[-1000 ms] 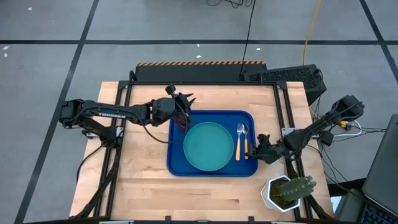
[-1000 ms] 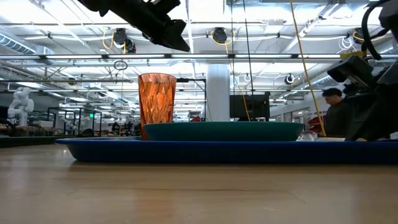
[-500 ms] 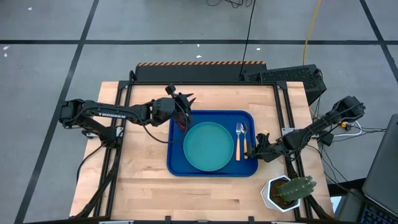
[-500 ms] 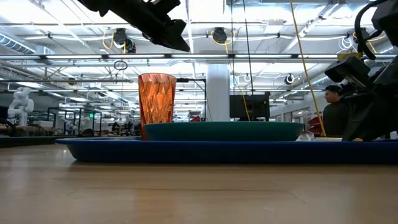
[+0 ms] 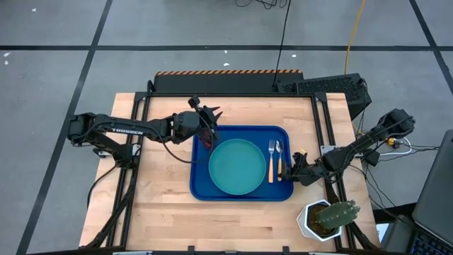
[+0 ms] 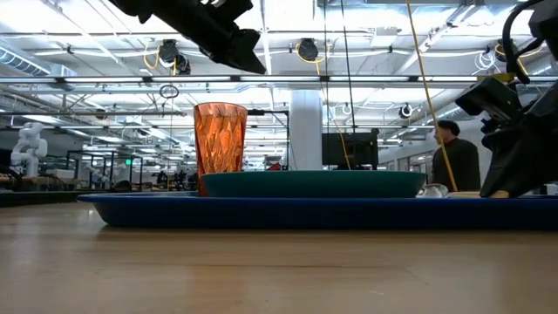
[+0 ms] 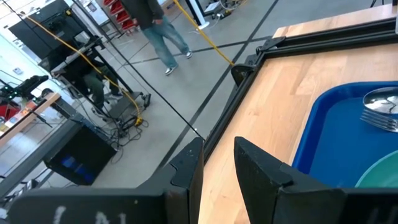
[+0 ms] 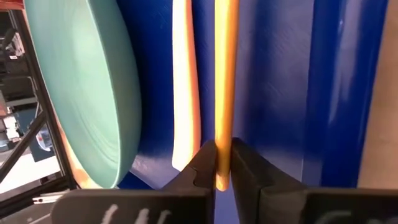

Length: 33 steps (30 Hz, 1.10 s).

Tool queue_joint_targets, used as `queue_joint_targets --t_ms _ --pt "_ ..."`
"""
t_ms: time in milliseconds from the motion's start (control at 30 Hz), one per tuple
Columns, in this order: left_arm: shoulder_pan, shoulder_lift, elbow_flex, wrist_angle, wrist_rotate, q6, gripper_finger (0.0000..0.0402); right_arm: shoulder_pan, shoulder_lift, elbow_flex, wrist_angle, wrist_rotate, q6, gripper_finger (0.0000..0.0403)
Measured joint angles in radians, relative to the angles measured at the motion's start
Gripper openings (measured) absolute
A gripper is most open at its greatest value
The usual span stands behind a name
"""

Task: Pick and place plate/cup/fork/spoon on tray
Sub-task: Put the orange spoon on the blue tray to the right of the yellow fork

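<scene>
- Spoon [image 5: 279, 157] lies in the tray [image 5: 241, 193] beside the fork [image 5: 271, 161]; right gripper [image 5: 293, 172] at tray's right rim, fingers pinched on the spoon's orange handle end.
- Risk: lifting away before the jaws part could drag the spoon back out or nudge the fork, since the handles lie close together.
- Plate [image 5: 237, 166] fills tray centre; cup [image 5: 207, 137] stands at its far-left corner.
- Left gripper [image 5: 210, 122] hovers above the cup, fingers apart, holding nothing.
- Cactus pot [image 5: 327, 219] near right arm; a careless retreat could clip it.
</scene>
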<state>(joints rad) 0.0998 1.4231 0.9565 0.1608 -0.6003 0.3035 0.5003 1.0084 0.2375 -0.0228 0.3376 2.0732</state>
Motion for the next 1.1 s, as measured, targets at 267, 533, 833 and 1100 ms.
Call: queue_joint_targets --t_ms 267,533,833,1100 --pt "0.0 0.0 0.0 -0.003 0.0 -0.003 0.0094 0.006 0.0 0.0 -0.013 -0.003 0.026 0.0068" --pt "0.0 0.0 0.0 -0.003 0.0 -0.004 0.0094 0.006 0.0 0.0 -0.018 -0.004 0.029 0.0106" --pt "0.0 0.0 0.0 -0.003 0.0 -0.006 0.0094 0.006 0.0 0.0 0.042 -0.102 0.006 0.0109" --pt "-0.001 0.0 0.0 -0.003 0.0 -0.011 0.0094 0.006 -0.002 0.0 0.062 -0.133 -0.094 0.0109"
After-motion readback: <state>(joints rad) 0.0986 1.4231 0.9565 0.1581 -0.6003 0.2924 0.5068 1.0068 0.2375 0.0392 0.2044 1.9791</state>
